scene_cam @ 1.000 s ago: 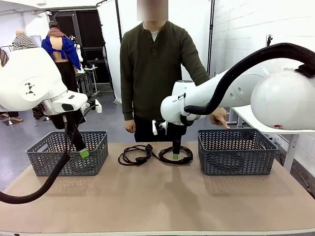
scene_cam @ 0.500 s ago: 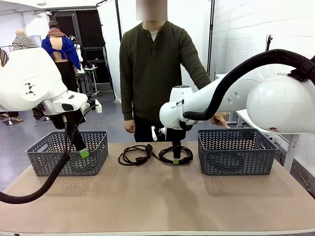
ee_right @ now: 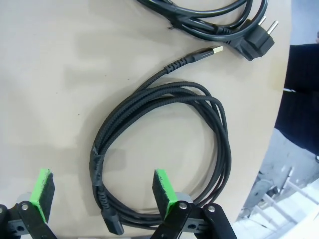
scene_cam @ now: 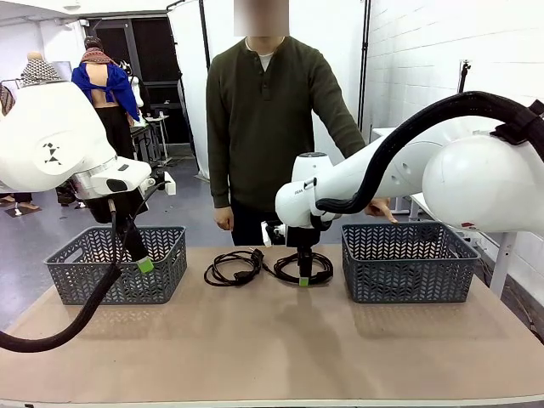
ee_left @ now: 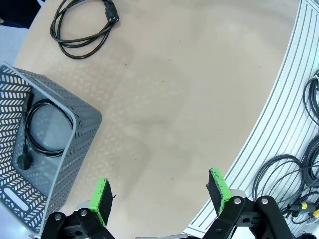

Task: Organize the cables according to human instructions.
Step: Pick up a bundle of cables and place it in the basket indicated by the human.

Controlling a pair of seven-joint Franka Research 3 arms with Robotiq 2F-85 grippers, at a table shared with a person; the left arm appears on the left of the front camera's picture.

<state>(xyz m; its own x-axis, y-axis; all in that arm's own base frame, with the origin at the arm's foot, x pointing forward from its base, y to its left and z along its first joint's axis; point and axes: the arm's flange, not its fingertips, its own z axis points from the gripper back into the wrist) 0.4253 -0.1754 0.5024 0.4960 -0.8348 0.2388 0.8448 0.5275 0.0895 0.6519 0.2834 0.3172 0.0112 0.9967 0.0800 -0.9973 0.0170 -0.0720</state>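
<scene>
Two black cables lie at the table's far middle: a cord with a round plug (scene_cam: 234,266) on the left and a braided coil (scene_cam: 316,270) on the right. My right gripper (scene_cam: 303,274) is down on the braided coil. In the right wrist view its open jaws (ee_right: 102,191) straddle the near side of that coil (ee_right: 124,107), whose gold-tipped plug (ee_right: 214,50) points away. The plugged cord (ee_right: 254,42) lies beyond. My left gripper (scene_cam: 143,262) hangs open by the left basket (scene_cam: 102,276). In the left wrist view it (ee_left: 160,194) holds nothing, and a coiled cable (ee_left: 28,132) rests in that basket (ee_left: 70,169).
A second grey basket (scene_cam: 406,276) stands at the right. The person stands at the far edge, with one hand (scene_cam: 380,208) held over that basket. The table's near edge (ee_left: 269,129) runs beside my left gripper, with loose wires (ee_left: 279,169) below it.
My right gripper has sunk a little lower onto the braided coil. The left arm and the person's hand have stayed put.
</scene>
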